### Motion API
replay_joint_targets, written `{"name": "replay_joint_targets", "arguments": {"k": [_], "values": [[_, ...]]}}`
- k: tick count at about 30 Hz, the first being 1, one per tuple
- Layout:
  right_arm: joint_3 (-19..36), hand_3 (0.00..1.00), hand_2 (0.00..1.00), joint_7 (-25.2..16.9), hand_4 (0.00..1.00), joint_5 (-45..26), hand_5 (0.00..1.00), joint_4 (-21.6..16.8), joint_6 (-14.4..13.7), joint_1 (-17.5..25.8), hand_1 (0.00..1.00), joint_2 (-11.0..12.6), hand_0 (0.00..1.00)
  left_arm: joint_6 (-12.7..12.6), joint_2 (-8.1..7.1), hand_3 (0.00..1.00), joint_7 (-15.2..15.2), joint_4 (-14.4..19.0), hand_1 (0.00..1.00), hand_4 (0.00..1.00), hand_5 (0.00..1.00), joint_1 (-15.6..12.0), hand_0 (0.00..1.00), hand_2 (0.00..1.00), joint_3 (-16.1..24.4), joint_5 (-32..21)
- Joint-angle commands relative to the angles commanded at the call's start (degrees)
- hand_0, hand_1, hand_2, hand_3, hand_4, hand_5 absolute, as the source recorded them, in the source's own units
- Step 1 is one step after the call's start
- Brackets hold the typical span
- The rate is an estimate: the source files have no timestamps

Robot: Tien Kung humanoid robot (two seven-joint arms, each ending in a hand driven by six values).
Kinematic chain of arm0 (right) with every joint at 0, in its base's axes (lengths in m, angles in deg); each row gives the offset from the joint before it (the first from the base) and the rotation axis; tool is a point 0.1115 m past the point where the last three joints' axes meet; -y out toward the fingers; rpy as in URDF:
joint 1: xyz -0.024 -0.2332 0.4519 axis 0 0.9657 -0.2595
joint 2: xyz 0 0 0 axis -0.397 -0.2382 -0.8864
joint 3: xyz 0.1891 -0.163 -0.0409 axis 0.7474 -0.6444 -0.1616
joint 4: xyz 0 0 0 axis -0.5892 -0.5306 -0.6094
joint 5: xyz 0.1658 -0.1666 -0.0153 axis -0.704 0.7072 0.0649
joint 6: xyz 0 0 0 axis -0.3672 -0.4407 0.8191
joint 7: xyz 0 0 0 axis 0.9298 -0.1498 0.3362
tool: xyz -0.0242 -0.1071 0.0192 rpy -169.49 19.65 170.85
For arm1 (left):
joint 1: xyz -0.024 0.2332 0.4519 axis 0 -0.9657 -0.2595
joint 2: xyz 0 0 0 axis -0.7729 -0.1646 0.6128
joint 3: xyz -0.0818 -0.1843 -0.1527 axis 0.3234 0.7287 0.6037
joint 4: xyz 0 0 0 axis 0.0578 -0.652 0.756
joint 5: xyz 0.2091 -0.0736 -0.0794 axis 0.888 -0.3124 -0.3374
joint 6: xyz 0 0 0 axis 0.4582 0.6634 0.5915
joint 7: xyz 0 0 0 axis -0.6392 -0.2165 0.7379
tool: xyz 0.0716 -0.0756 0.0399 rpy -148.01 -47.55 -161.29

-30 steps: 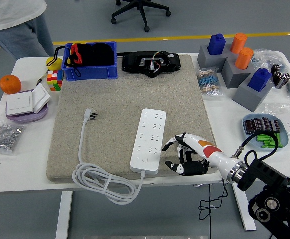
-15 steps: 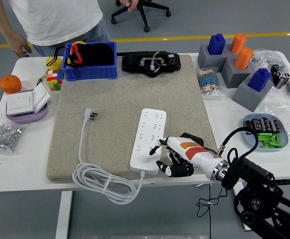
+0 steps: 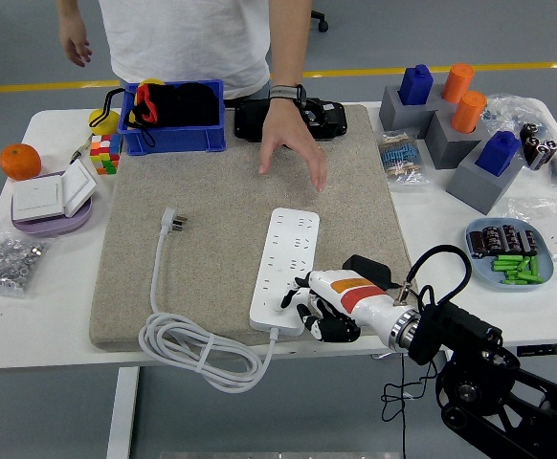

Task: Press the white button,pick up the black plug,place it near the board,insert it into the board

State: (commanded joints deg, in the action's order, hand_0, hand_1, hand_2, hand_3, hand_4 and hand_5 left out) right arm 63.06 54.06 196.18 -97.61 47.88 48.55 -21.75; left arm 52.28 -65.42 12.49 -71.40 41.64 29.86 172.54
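Observation:
A white power strip (image 3: 289, 251) lies on the beige mat (image 3: 211, 182), and its grey-white cord runs to a coil (image 3: 198, 350) at the mat's front edge. The plug (image 3: 174, 221) on that cord is white, not black, and lies loose on the mat's left part. My right hand (image 3: 303, 306) reaches in from the lower right to the strip's near end. Its fingers are mostly curled and hold nothing, and one fingertip (image 3: 285, 302) rests on the strip where the small button sits, hiding it. A person's hand (image 3: 293, 143) hovers open over the mat just beyond the strip.
At the back stand a blue bin (image 3: 173, 134) and a black device (image 3: 326, 117). An orange (image 3: 19, 161), a colour cube (image 3: 106, 153), a white switch (image 3: 51, 196) and a bag of nuts (image 3: 6, 260) are at the left. Grey blocks (image 3: 451, 134) and a blue tray (image 3: 508, 273) sit right.
My right hand has slid left along the mat's front onto the strip's near end. The person has stepped to the table's middle and reached a hand over the mat.

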Motion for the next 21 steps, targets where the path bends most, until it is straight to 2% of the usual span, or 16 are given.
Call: {"name": "replay_joint_targets", "arguments": {"k": [12, 21], "values": [[-3.4, 0.56, 0.064, -1.3, 0.304, 1.8, 0.002, 3.8, -2.2, -3.0, 0.002, -1.9, 0.002, 0.1, -0.24, 0.712, 0.1, 0.0, 0.697, 0.718, 0.304, 0.3, 0.707, 0.67, -0.8, -0.4], [-4.0, 0.559, 0.064, -2.5, 0.315, 4.0, 0.002, 6.8, -3.8, -3.5, 0.002, -2.4, 0.002, 0.1, -0.4, 0.713, 0.2, 0.0, 0.696, 0.718, 0.303, 0.4, 0.706, 0.67, -0.7, -0.1]]}}
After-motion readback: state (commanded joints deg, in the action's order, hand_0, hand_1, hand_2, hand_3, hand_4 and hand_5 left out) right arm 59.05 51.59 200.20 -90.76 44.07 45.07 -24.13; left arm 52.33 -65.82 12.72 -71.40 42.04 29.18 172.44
